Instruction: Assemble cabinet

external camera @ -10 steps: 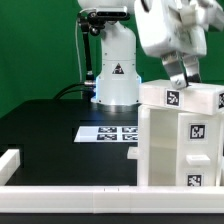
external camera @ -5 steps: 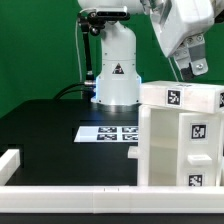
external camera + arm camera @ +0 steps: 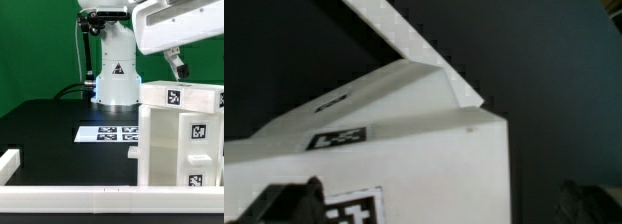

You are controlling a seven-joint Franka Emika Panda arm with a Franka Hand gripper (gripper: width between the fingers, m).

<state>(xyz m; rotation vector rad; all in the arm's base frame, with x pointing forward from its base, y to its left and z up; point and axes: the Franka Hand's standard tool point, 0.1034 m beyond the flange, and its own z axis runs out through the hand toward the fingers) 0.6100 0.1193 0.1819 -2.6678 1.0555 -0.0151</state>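
Since 1.0 s ago we see the claw (image 3: 178, 66) turn above the cabinet (image 3: 180, 135), already open; we judge no part was released in that time.

Ext view: cabinet stands upright directly below claw, long axis vertical, tagged faces toward cam.

Wrist view: cabinet top corner beneath claw; fingers (image 3: 287, 203) apart, nothing between them, so claw is released.
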